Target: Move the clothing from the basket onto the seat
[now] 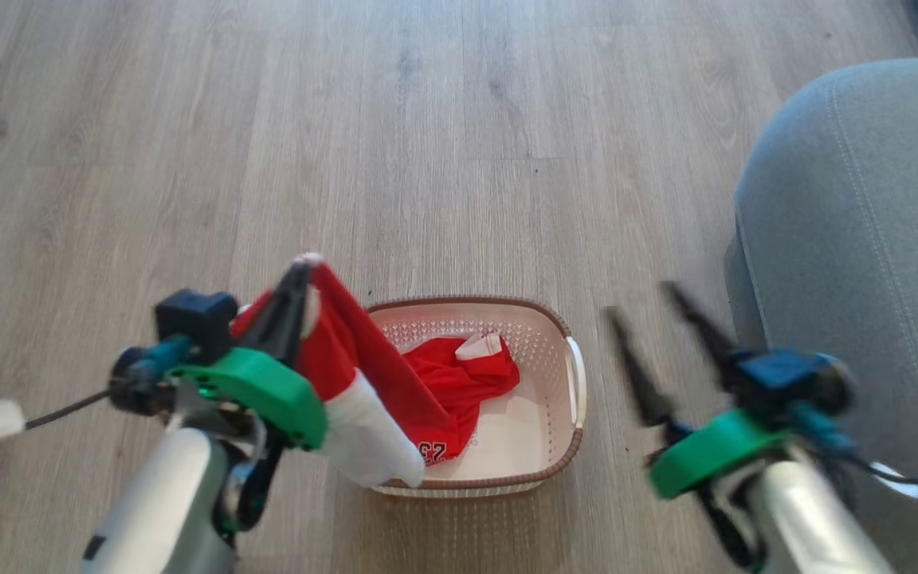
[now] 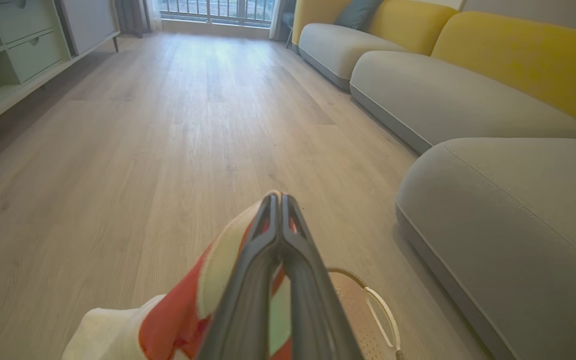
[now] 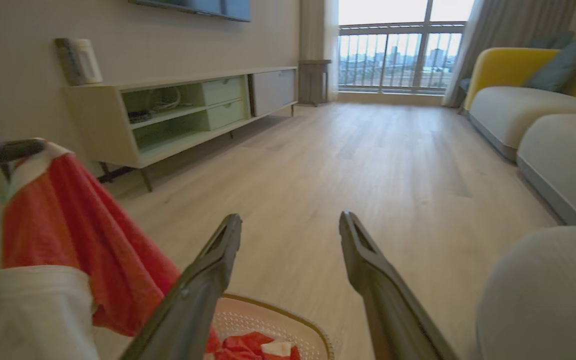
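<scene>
The left gripper (image 1: pixel 305 271), its fingers pressed together, pinches the top edge of a red and white piece of the clothing (image 1: pixel 347 351), which hangs from it and trails down into the basket (image 1: pixel 566 323). More red clothing lies crumpled inside the basket, which sits on the wooden floor (image 1: pixel 427 143). The right gripper (image 1: pixel 641 303) hovers spread wide and empty between the basket and the grey seat (image 1: pixel 849 223).

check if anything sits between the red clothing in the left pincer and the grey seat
The open right pincer hangs between the seat and the clothing gripped by the left pincer, just right of the basket. The basket, with more red clothing in it, also intervenes.
</scene>
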{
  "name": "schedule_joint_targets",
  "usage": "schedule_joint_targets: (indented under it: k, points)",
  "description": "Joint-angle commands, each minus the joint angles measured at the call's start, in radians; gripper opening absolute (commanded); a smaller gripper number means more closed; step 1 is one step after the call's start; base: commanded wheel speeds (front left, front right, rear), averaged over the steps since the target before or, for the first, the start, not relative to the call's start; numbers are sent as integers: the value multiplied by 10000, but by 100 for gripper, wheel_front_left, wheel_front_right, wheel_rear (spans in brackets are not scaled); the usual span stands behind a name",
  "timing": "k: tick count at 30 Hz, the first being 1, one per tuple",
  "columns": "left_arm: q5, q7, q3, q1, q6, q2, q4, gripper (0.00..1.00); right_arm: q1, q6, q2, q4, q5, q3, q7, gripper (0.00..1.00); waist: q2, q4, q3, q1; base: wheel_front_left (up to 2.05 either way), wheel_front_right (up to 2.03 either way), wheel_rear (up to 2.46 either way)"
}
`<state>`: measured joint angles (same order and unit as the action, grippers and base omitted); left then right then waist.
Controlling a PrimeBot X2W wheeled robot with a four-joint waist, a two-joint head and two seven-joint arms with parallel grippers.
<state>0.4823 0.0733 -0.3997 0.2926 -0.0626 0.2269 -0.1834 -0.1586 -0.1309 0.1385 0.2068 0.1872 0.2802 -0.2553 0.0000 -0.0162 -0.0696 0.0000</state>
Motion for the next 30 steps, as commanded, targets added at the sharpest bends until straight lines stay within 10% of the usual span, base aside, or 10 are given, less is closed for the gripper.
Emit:
schedule_joint_targets:
  k: [1, 13, 23, 24, 25, 26, 30]
  points:
    - [-99, -35, 225, 729, 87, 78, 477, 0, -550, 2, 259, -215, 223, 535, -65, 100, 0, -20, -7, 0, 0, 0, 0]
    - [-54, -919, -1618, 995, 1239, -516, 1654, 0, -2854, 2, 1704, 459, 2567, 5035, -65, 100, 0, -340, -79, 0, 0, 0, 0]
    - [525, -1429, -2516, 933, 1731, -385, 2673, 0, -3780, 2, 2379, 684, 3416, 6262, -65, 100, 0, -441, -52, 0, 0, 0, 0]
    - [600, -1440, -2550, 919, 1746, -381, 2750, 0, -3820, 2, 2405, 711, 3558, 6347, -65, 93, 0, -444, -48, 0, 0, 0, 0]
    - [640, -1454, -2565, 910, 1753, -361, 2802, 0, -3847, 2, 2426, 719, 3719, 6432, -65, 36, 0, -444, -45, 0, 0, 0, 0]
    - [656, -1463, -2574, 902, 1756, -336, 2838, 0, -3874, 2, 2455, 694, 3869, 6537, -65, 0, 0, -439, -44, 0, 0, 0, 0]
    - [682, -1364, -2482, 841, 1693, -258, 2848, 0, -3952, 2, 2591, 602, 4302, 6615, -65, 0, 0, -346, -58, 0, 0, 0, 0]
